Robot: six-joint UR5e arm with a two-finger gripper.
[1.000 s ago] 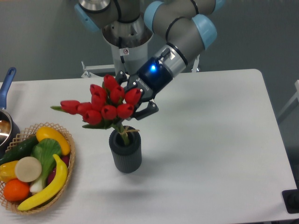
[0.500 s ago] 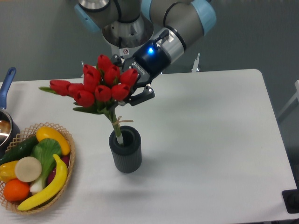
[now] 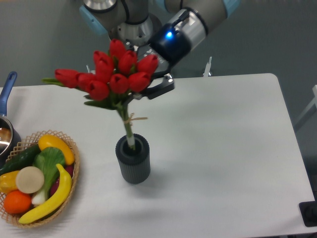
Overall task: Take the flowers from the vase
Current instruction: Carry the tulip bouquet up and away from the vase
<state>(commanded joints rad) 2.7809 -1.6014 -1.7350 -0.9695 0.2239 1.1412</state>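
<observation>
- Now higher: flowers (image 3: 116, 79) lifted well above where they sat a second ago, when the buds crowded just over the rim of the vase (image 3: 132, 159).
- Half a second back, roughly midway; since then, up again and a little to the right.
- Stems almost out — only the pale lower tips seemingly at or just inside the round mouth; tie knot hanging free, well above the rim.
- Gripper (image 3: 154, 85) closed around the bunch at the right side of the buds, one dark finger showing just right of the blooms, the other hidden behind the flowers.
- Bunch leaning left, one bud sticking out far to the left side.
- Vase upright on the white table (image 3: 223, 148), in the same spot throughout, not dragged along.
- Wicker basket (image 3: 69, 191) of toy fruit at near left, untouched; pot (image 3: 7, 130) at the left edge.
- Probably just a bit more upward travel needed before full clearance of the vase.
</observation>
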